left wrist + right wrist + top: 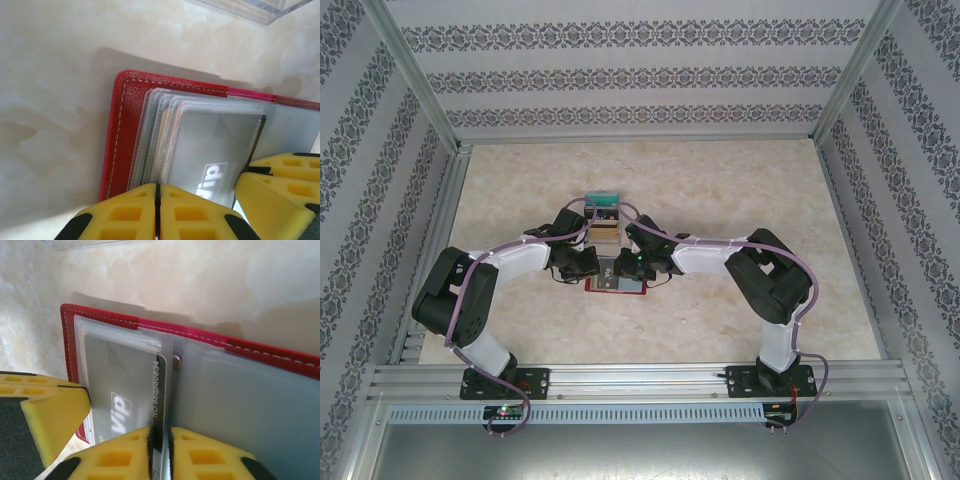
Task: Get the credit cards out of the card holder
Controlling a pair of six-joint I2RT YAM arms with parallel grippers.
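Overhead, the small flat red folding card holder (620,288) lies open mid-surface (740,200), both arms meeting over it.
Left wrist: the left gripper (156,210) is nearly closed, fingers almost together at the holder's clear plastic sleeves (155,135). Right wrist: the right gripper (160,450) is closing beside a grey "vip" credit card (125,385).

The grey plastic card (120,382) inside the red folding card holder (100,315) bears white "vip" lettering and an edge line starting "NO:8888"; remaining digits unclear.
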